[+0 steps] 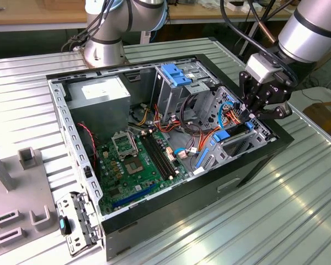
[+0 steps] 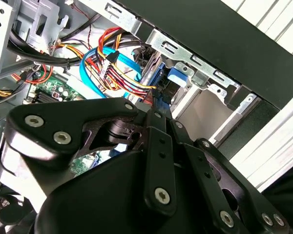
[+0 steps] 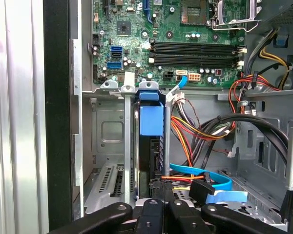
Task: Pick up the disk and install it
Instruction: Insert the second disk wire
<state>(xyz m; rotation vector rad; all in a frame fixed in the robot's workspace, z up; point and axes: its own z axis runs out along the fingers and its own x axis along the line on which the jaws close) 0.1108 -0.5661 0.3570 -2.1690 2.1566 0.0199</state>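
While the gripper (image 1: 263, 105) is shut right by the disk (image 3: 151, 146), which stands on edge in its bay at the open computer case's (image 1: 171, 221) front corner, a skewed push could jam its blue rails or pinch the cables (image 3: 200, 131) just beside.

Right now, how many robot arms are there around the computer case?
2. One arm stands beyond the case, toward the exterior view's upper left; the other arm reaches in from the upper right, its gripper over the case's drive bays.
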